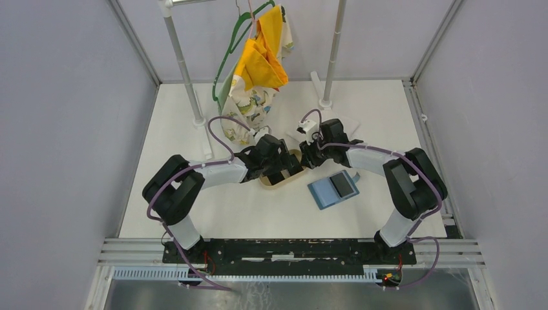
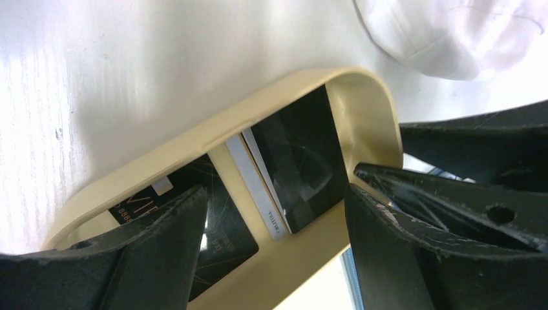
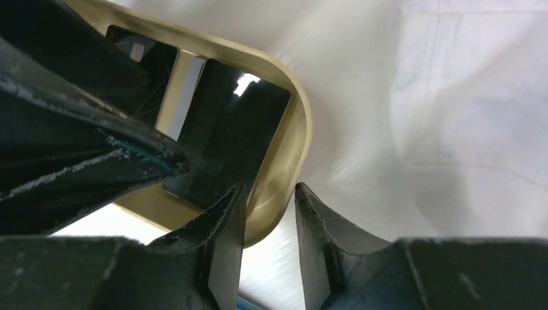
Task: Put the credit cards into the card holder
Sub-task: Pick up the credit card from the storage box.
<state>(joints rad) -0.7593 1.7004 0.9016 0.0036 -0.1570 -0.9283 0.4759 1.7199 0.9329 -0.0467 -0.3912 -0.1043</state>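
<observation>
While my two claws hung over one tan tray (image 2: 194,139), my left claw (image 2: 276,194) stood spread above two credit cards (image 2: 297,165) inside it. My right claw (image 3: 270,194) straddled its rim, pinching or not I could not tell. One blue card holder (image 1: 321,194) lay nearby on the worktop (image 1: 258,213).

Left wrist view, lower left: black card (image 2: 223,223) in tray (image 2: 194,139) bears large pale letters "VI". Third letter partly hidden, F or P, cannot tell. Under them, small digits beginning "888", rest hidden.
Centre: white strip (image 2: 255,181) just beside second black card (image 2: 304,161) carries tiny sideways print, too small to read.
Top and right wrist views: nothing legible.
</observation>
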